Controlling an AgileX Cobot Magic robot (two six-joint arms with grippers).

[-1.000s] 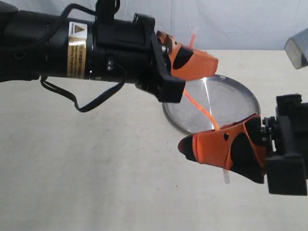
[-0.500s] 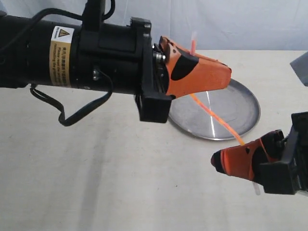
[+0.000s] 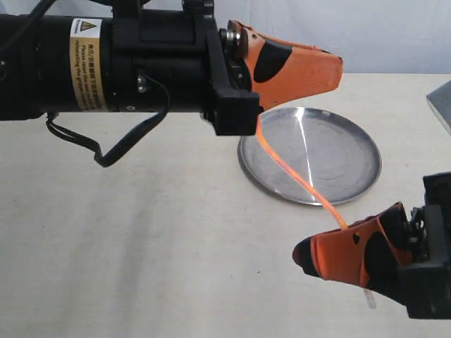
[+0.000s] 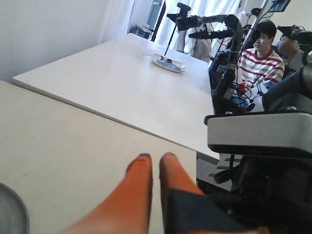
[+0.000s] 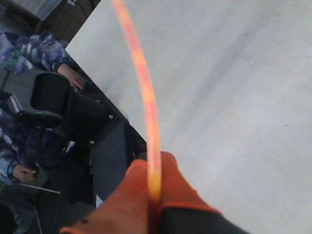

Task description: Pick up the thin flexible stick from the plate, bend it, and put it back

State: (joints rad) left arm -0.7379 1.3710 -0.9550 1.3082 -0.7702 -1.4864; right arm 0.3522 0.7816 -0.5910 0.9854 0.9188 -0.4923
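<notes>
Left gripper [image 3: 331,70] at upper centre is slightly open and right gripper [image 3: 304,252] at lower right is clamped shut on the stick [image 3: 303,184], arced above the plate [image 3: 356,151]; bending harder could snap it or slip an end free.

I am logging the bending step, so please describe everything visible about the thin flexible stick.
The thin flexible stick is a translucent orange-red plastic rod, gently curved, held in air over the plate. Its upper end goes under the left gripper; the right gripper pinches its lower part, a clear tip sticking out below.
</notes>
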